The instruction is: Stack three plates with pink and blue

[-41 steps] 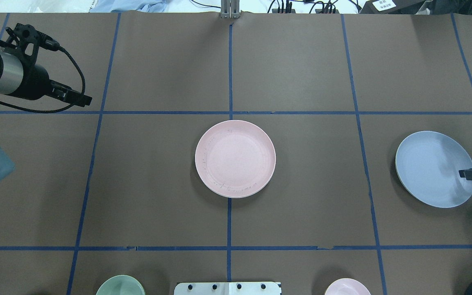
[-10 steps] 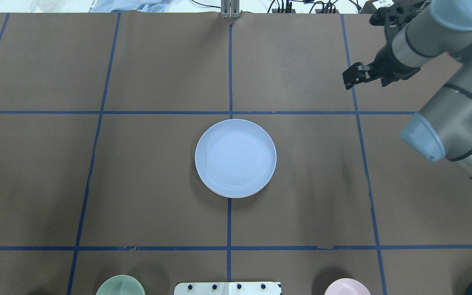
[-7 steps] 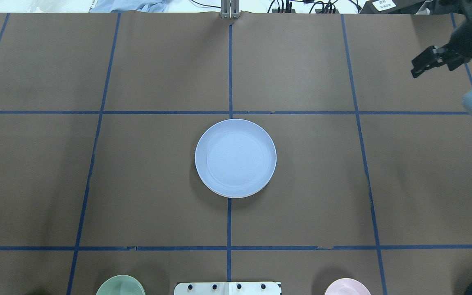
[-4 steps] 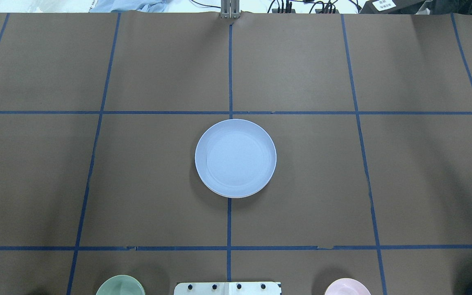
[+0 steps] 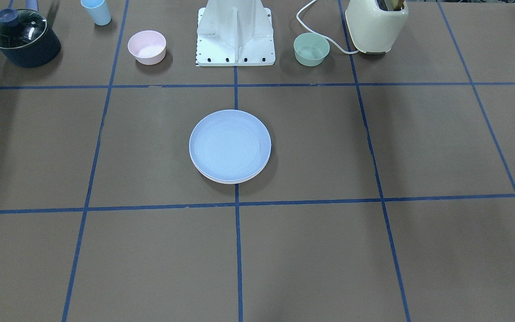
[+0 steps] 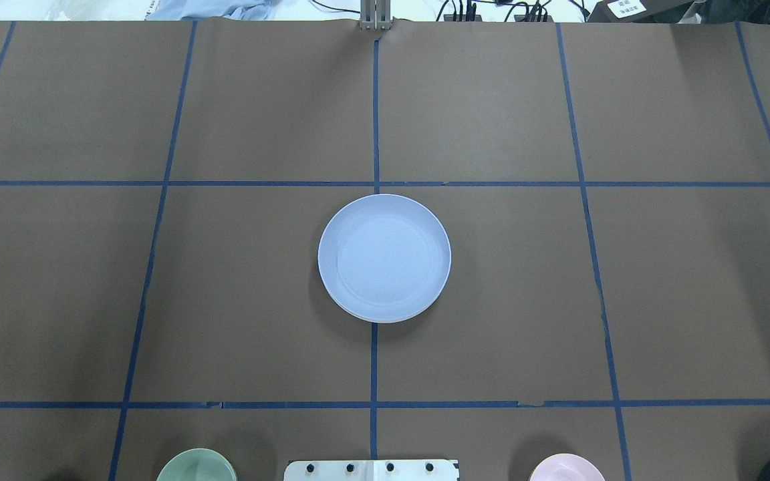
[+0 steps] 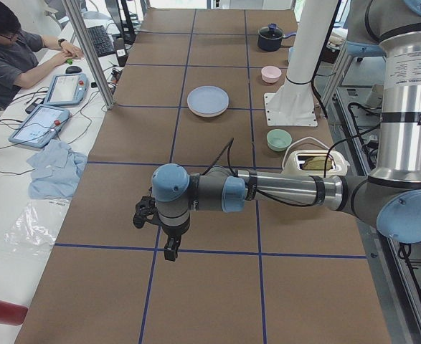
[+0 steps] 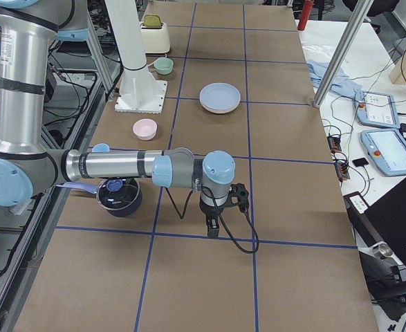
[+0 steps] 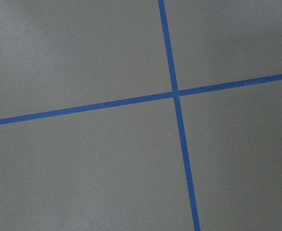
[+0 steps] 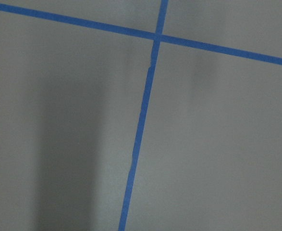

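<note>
The light blue plate (image 6: 383, 255) lies on top of a stack at the table's centre, also seen in the front view (image 5: 230, 144). A pale pink plate rim (image 5: 230, 181) shows just beneath it. The cream plate is hidden or out of view. My left gripper (image 7: 168, 252) shows only in the exterior left view, high over bare paper far from the stack; I cannot tell if it is open or shut. My right gripper (image 8: 213, 228) shows only in the exterior right view, likewise far from the stack; I cannot tell its state. Both wrist views show only brown paper and blue tape.
Near the robot base (image 5: 235, 33) stand a small pink bowl (image 5: 146, 46), a small green bowl (image 5: 311, 49), a lidded dark pot (image 5: 23, 37), a blue cup (image 5: 96, 11) and a cream toaster (image 5: 376, 24). An operator (image 7: 9, 50) sits at the far side.
The blue plate, earlier at the right by my right gripper, now lies on the pink plate at the centre. My right arm has drawn away to the right, out of the overhead view.
</note>
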Robot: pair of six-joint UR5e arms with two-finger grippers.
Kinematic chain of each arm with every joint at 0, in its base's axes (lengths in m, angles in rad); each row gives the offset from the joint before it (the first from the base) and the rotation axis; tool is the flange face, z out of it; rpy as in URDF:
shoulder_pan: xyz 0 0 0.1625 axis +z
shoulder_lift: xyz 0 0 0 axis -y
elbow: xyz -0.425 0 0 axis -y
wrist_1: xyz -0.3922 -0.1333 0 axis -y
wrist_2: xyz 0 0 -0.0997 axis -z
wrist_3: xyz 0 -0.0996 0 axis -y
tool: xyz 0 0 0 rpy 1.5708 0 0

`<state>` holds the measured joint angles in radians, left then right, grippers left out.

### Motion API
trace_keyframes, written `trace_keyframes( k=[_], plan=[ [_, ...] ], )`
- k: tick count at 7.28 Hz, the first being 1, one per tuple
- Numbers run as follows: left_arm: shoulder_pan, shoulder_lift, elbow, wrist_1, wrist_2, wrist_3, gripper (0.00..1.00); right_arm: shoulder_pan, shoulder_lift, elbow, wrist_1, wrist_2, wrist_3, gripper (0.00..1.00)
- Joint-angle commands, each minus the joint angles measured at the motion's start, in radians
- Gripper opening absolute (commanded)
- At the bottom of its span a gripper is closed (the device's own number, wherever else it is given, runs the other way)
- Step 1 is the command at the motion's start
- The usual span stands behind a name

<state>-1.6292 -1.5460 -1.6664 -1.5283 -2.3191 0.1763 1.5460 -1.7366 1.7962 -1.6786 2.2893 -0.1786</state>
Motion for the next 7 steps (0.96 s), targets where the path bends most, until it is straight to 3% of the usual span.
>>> trace_keyframes(
  k=[1,3,7],
  plan=[
    [0.0,0.001,-0.002,-0.004,0.001,0.011,1.0,0.008,-0.008,-0.015,0.005,-0.001,-0.008,1.0],
    [0.0,0.001,0.002,-0.065,0.003,0.003,0.99,0.017,-0.009,-0.014,0.005,-0.004,-0.004,1.0],
    [0.0,0.001,0.001,-0.064,0.006,0.005,0.99,0.036,0.009,-0.001,0.063,-0.011,0.096,1.0]
  ],
)
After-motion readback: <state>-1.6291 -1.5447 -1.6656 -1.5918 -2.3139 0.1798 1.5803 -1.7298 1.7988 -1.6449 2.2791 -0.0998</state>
